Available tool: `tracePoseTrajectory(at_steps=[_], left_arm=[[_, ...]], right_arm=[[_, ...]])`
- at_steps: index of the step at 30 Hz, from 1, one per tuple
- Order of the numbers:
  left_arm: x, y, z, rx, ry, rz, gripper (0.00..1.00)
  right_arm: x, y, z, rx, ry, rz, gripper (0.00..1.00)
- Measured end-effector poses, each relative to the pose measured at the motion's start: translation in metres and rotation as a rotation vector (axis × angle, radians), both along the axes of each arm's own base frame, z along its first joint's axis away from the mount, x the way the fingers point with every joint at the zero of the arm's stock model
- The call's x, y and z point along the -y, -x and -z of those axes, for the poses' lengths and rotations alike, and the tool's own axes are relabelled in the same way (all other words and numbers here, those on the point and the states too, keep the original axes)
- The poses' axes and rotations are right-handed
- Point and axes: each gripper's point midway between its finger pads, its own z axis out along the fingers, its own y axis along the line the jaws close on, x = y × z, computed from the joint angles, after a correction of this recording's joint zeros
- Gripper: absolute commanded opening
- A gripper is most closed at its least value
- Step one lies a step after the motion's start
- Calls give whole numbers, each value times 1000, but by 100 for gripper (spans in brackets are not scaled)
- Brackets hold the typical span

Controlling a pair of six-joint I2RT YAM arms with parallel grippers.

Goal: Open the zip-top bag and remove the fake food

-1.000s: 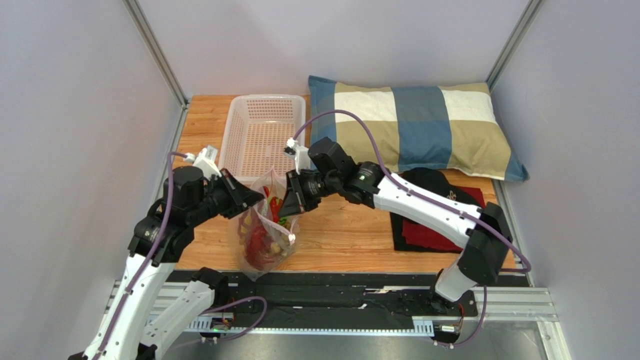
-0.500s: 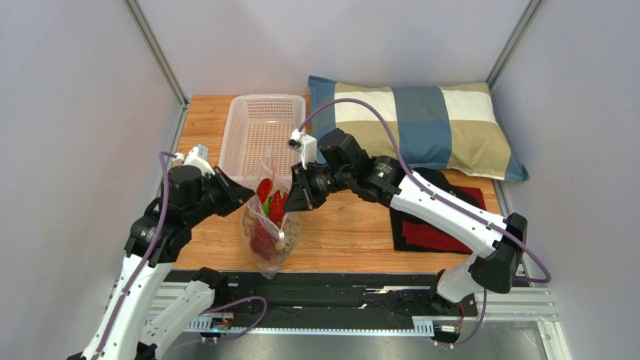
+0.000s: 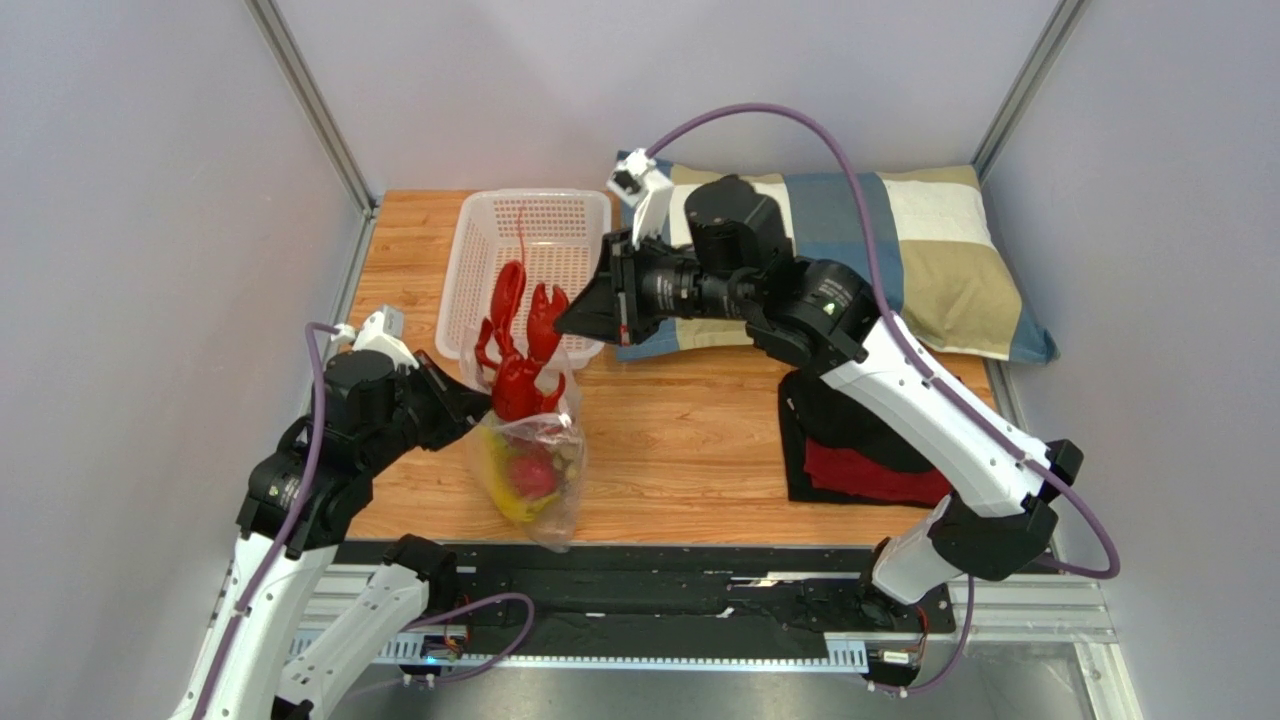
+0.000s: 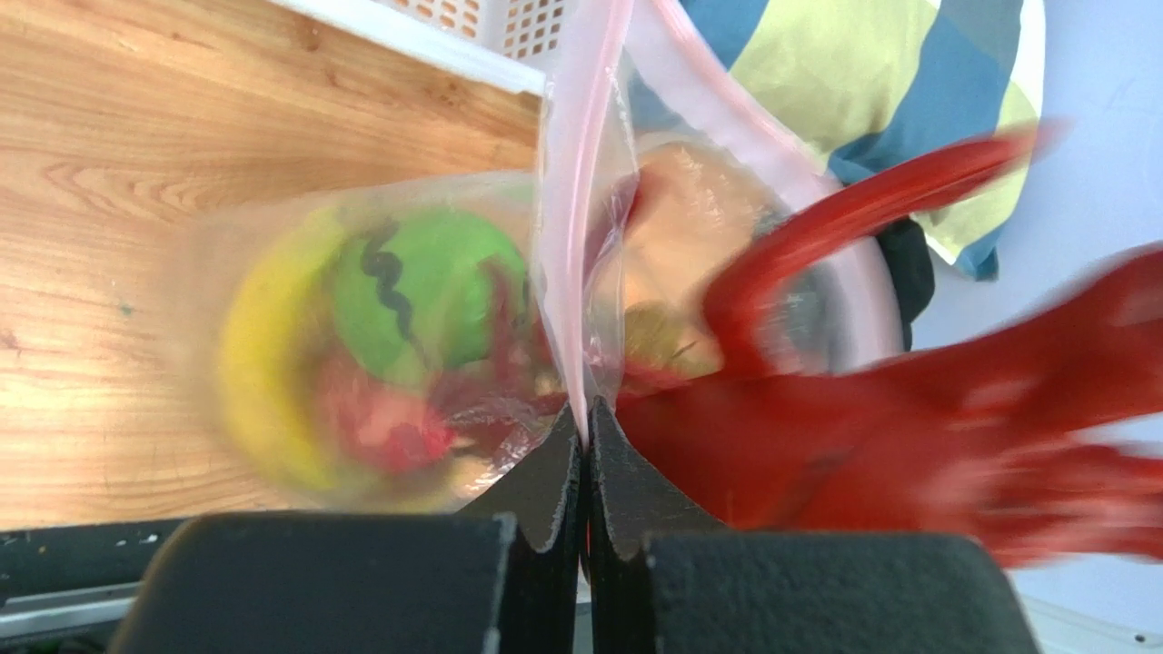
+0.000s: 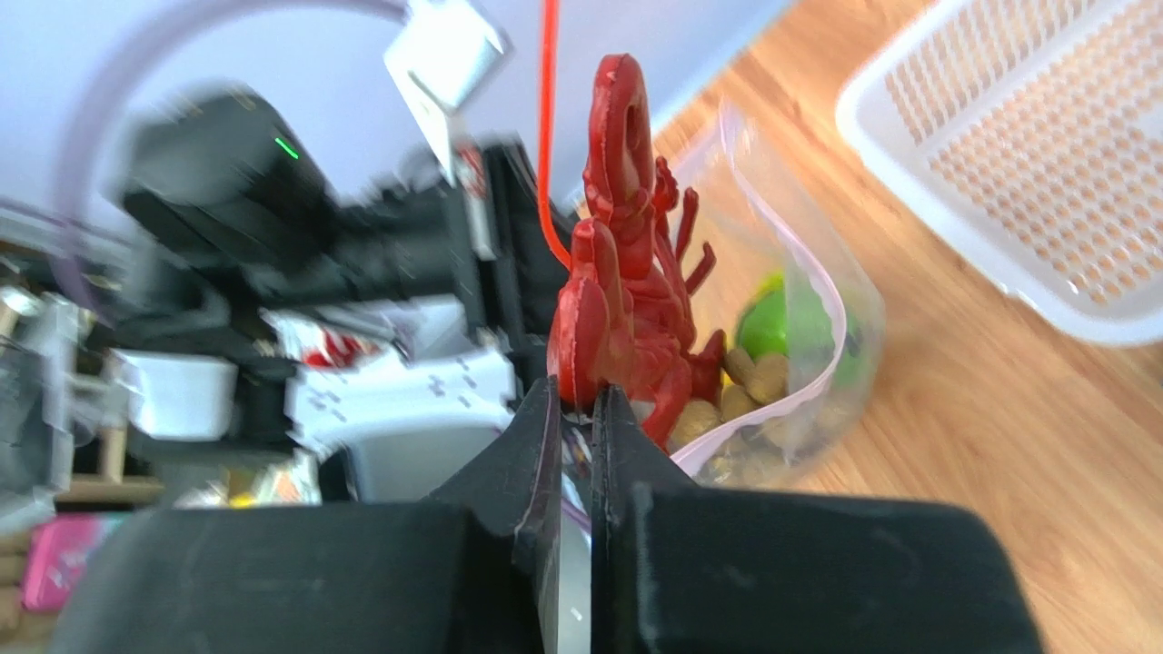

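Wood-grain table (image 3: pixel 706 450), crinkly clear bag (image 3: pixel 529 483), glossy red lobster (image 3: pixel 519 360), perhaps plastic

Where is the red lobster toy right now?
In the top view the red lobster hangs left of centre, pinched by the right gripper. It is just above the mouth of the zip-top bag, near the white basket's front edge.

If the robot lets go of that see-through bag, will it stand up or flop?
Probably flop: the zip-top bag looks thin and crinkly, slumping from the edge the left jaws pinch. It likely feels bottom-heavy, since toys bunch at its low end. The green striped ball inside might roll out if it tips.
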Motion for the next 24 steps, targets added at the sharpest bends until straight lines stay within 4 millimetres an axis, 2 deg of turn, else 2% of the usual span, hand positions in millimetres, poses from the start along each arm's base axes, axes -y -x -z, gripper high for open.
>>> tracePoseTrajectory(at_steps=[3,7,13,18,24], left_arm=[[-3,5,0,2,-3,-6,0],[-6,9,-3,22,1,-9,0],[-5,11,-2,18,-4,7,0],[12,11,-15,62,51,88,0],[25,14,-11,35,84,159,0]], right_arm=[[5,-9,-36,-11,-100,48,0],[12,-23,-58,-63,-178,108,0],[13,-36,-60,-141,-236,163,0],[-6,-39,-35,-131,-218,188,0],[-28,-48,-43,-26,-242,223,0]])
